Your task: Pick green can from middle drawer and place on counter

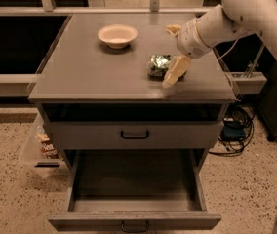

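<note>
The green can (158, 65) rests on the counter (89, 77), at about 4 o'clock from the bowl (117, 35) and well inside the edge, so judged securely placed. The gripper (171, 56) hangs at the can's 3 o'clock, fingers spread wide and clamping nothing, consistent with a release. The middle drawer (104, 221) stands pulled out, no can visible inside
</note>
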`<state>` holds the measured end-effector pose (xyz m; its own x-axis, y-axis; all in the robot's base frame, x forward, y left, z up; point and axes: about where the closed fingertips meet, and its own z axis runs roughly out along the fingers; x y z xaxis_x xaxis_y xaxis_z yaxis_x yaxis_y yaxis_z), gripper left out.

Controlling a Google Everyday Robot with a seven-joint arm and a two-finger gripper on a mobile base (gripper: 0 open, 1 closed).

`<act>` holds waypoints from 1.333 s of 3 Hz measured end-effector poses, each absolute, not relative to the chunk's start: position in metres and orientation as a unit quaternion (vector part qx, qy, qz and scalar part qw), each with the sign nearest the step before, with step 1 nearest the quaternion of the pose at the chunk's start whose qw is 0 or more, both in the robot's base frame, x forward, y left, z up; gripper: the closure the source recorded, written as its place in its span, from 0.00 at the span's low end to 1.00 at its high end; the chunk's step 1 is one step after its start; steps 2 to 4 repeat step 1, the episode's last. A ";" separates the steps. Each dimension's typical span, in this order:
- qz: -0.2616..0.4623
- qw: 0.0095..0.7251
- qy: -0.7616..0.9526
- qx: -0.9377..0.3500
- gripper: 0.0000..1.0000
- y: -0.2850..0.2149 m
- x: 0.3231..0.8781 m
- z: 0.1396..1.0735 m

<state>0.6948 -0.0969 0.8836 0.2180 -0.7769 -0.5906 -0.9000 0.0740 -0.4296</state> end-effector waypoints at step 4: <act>0.079 0.390 0.620 -0.676 0.00 -0.097 0.695 0.884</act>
